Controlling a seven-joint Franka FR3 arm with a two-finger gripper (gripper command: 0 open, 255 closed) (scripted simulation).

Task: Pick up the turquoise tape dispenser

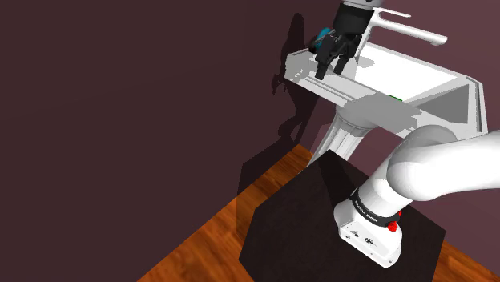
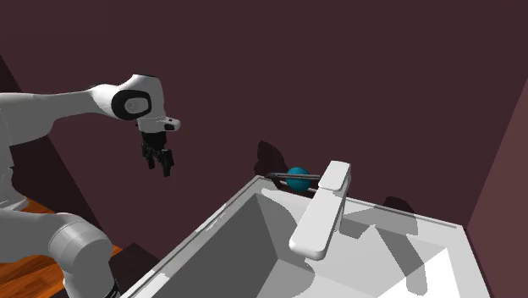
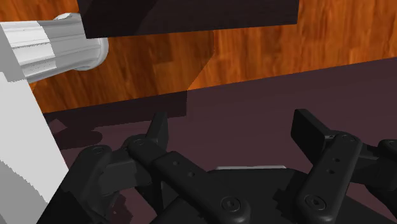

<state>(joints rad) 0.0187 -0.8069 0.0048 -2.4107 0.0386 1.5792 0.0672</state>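
Holds black jaws released, empty, beside white pedestal sink (image 2: 440,245), probably aligning toward round turquoise tape dispenser (image 2: 297,179) on its rim.

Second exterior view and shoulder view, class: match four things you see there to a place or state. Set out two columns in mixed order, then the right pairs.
Things
1. turquoise rounded tape dispenser
2. all-black two-finger claw
3. long white faucet
4. black box stand

Places or states
A. stands on the orange-brown wooden floor
B. reaches out over the basin of the white sink
C. open in the air, holding nothing
D. sits on the sink's back rim by the dark wall

Pairs: 1-D, 2-C, 3-B, 4-A
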